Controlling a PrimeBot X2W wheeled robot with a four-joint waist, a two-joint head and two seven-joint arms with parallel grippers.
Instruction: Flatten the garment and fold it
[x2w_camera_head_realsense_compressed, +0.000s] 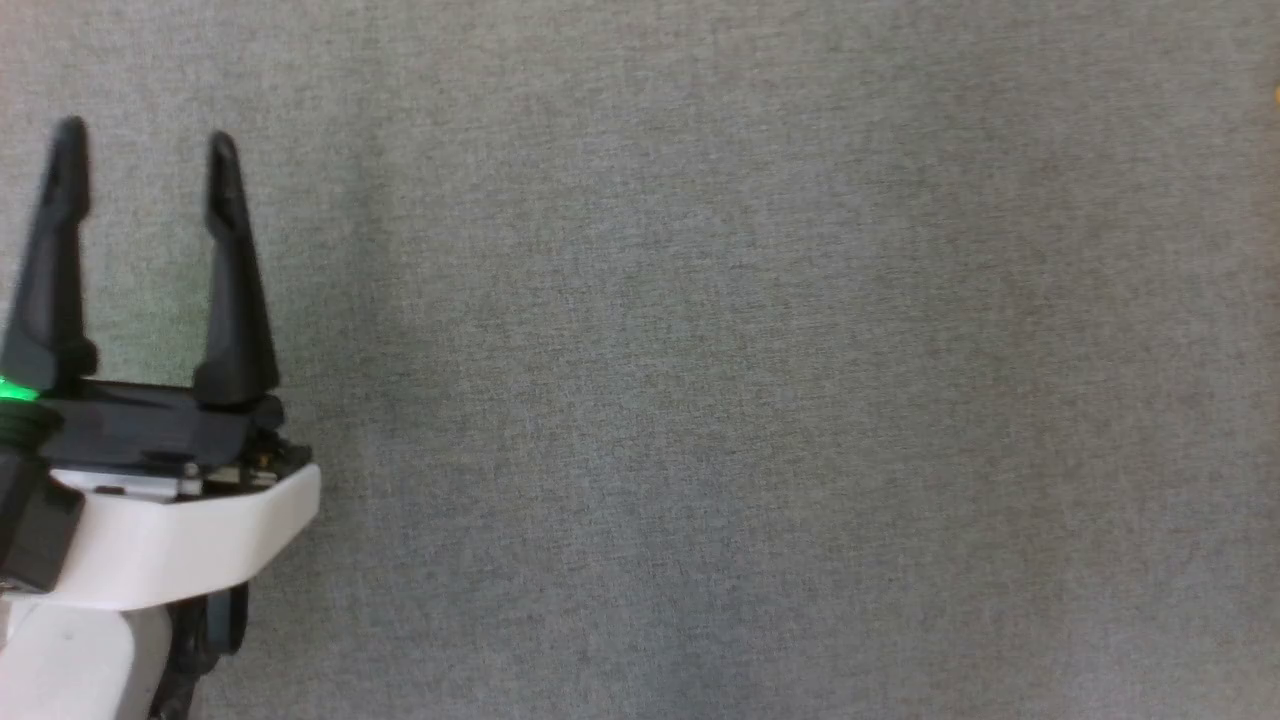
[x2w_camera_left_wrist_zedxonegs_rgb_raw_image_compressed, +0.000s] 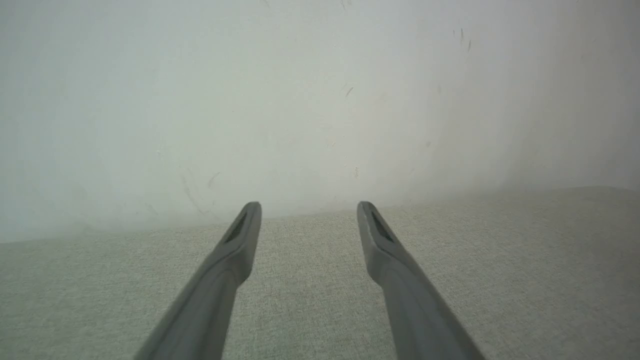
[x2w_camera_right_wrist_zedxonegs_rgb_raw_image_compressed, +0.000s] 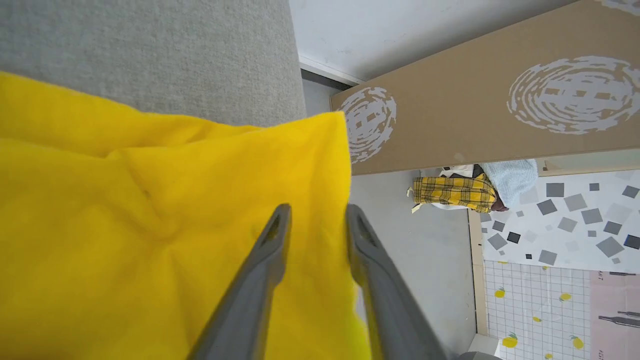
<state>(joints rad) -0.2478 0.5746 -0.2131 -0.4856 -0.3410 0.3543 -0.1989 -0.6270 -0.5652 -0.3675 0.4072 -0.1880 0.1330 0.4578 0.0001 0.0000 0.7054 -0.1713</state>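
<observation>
Garment (x2w_camera_right_wrist_zedxonegs_rgb_raw_image_compressed: 125, 210) is seen rumpled at the tabletop (x2w_camera_right_wrist_zedxonegs_rgb_raw_image_compressed: 150, 45) edge; it is judged soft, thin and light. Right fingers (x2w_camera_right_wrist_zedxonegs_rgb_raw_image_compressed: 260, 280) are slightly parted over its border, left fingers (x2w_camera_head_realsense_compressed: 235, 280) spread wide and empty. A corner should be pinched.

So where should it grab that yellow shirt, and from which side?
Probably the far corner of the yellow shirt, coming in from the open side beyond the grey surface. That corner seems to jut past the surface's edge, so the right gripper's fingers could close above and below it; the middle is rumpled.
</observation>
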